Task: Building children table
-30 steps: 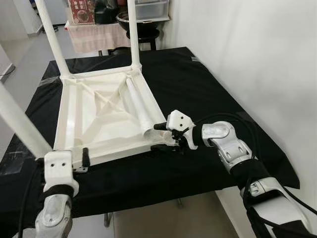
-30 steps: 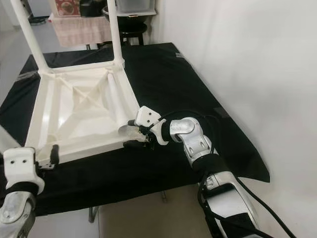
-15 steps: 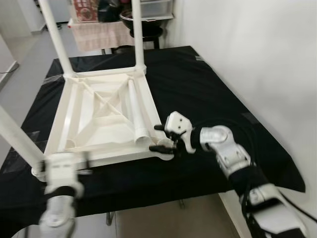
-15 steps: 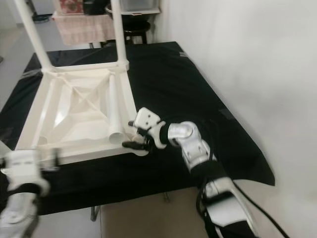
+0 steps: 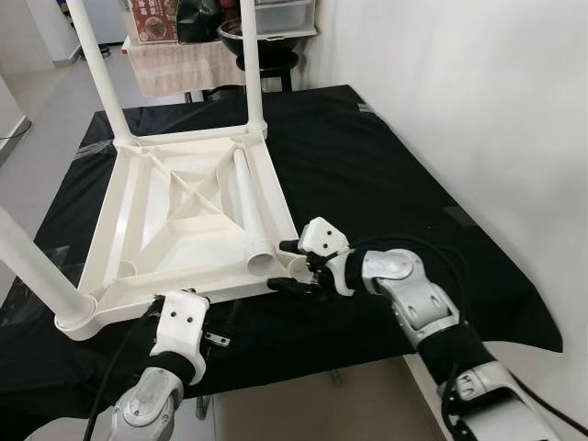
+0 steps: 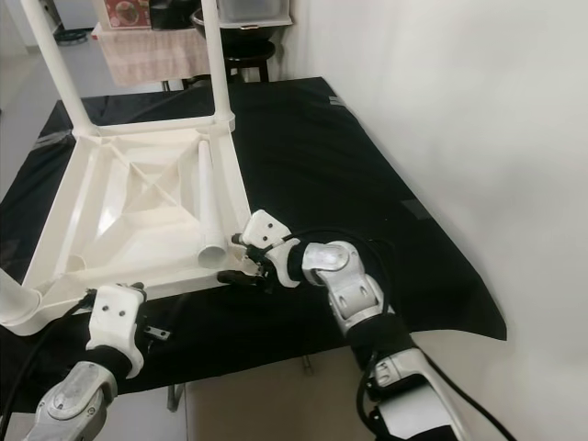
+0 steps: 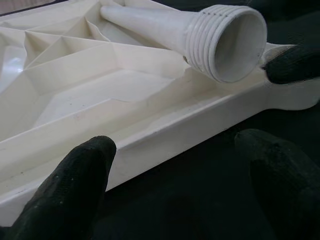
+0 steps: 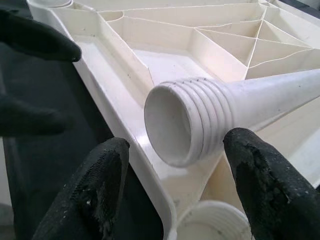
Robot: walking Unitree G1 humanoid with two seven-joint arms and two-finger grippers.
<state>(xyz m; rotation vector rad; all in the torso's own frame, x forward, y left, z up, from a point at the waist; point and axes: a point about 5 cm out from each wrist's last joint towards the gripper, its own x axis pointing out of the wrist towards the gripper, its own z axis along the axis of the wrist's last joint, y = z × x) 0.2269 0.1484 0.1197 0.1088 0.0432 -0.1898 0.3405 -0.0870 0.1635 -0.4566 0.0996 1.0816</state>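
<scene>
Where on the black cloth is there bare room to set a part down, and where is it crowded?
Bare cloth runs between the upturned white table and the wall-side edge, and along the far edge behind the table. The near edge is crowded: the right gripper, fingers open, sits at the loose leg by the table's near right corner, and the left gripper hovers open by the near rim.

Black-draped work surface [image 5: 386, 184] beside a plain white wall [image 5: 478, 83]; pale floor [image 5: 55, 101], cluttered shelf [image 5: 184, 46] behind.
</scene>
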